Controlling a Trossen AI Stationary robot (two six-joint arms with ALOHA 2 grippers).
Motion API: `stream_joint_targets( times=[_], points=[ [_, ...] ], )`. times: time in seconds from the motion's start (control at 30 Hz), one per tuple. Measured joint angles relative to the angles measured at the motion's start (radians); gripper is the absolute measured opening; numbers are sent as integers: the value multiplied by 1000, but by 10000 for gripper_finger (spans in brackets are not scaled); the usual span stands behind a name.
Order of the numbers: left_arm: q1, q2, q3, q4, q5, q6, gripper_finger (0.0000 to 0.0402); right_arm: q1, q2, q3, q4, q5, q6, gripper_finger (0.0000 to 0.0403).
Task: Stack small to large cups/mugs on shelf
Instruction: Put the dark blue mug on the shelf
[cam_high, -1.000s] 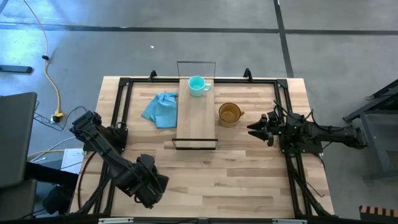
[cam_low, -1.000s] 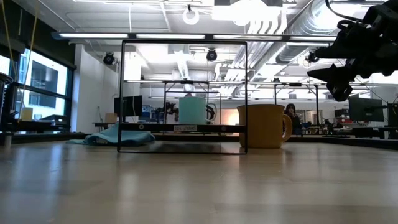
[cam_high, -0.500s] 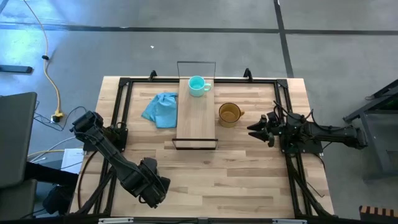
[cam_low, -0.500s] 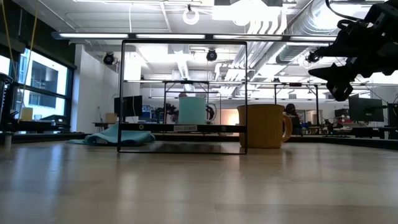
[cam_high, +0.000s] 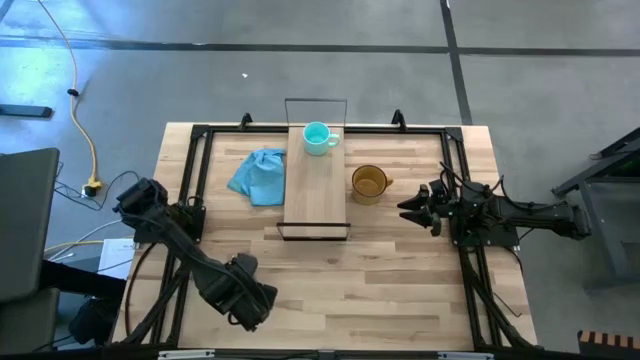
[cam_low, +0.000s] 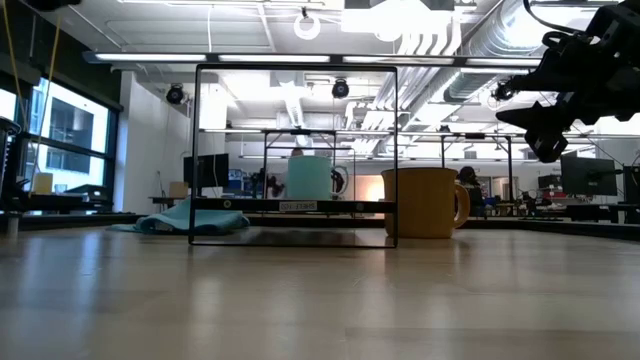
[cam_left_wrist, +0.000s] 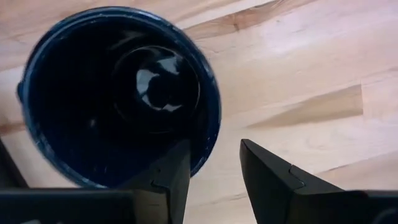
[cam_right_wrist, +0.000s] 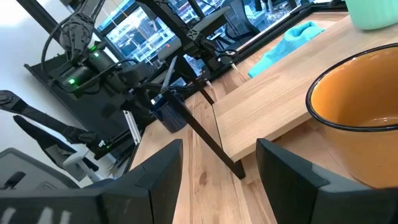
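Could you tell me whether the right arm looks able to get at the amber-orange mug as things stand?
Probably yes. The right gripper hovers open just beside the amber-orange handled mug, which stands on the wooden tabletop next to the light-wood shelf, with nothing between them.

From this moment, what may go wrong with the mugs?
1. The left end effector has one finger inside the black mug and one outside, still open astride the rim; the mug might tilt or slip.
2. The teal mug sits at the shelf's far end; a careless placement might bump it.
3. The right end effector waits beside the orange mug and might knock it.
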Motion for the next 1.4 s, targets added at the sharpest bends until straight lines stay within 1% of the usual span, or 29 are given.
stream_joint_targets(
  times=[0.27,0.37,0.53,0.67,0.77,0.9,1.0,1.07,1.13,1.3,1.4],
  points=[
    [69,0,-55,36,8,154,129,0,0,0,0,0,19,195],
    [91,0,-88,100,31,208,129,0,0,0,0,0,27,195],
    [111,0,-123,221,38,298,129,0,0,0,0,-5,42,195],
    [117,0,-123,308,9,386,129,0,0,0,0,-6,42,195],
    [117,0,-123,379,7,459,129,0,0,0,0,-6,37,195],
    [112,0,-123,429,74,533,129,0,0,0,0,-6,34,195],
    [105,0,-123,422,130,551,129,0,0,0,0,-6,30,195],
    [99,0,-119,413,145,551,129,0,0,0,0,-6,18,195],
    [99,0,-99,393,134,554,129,0,0,0,0,-6,15,195],
    [103,0,-45,367,34,572,129,0,0,0,0,-6,-14,195],
    [102,-1,-9,326,-2,574,129,0,0,0,0,-5,-19,195]
  ],
)
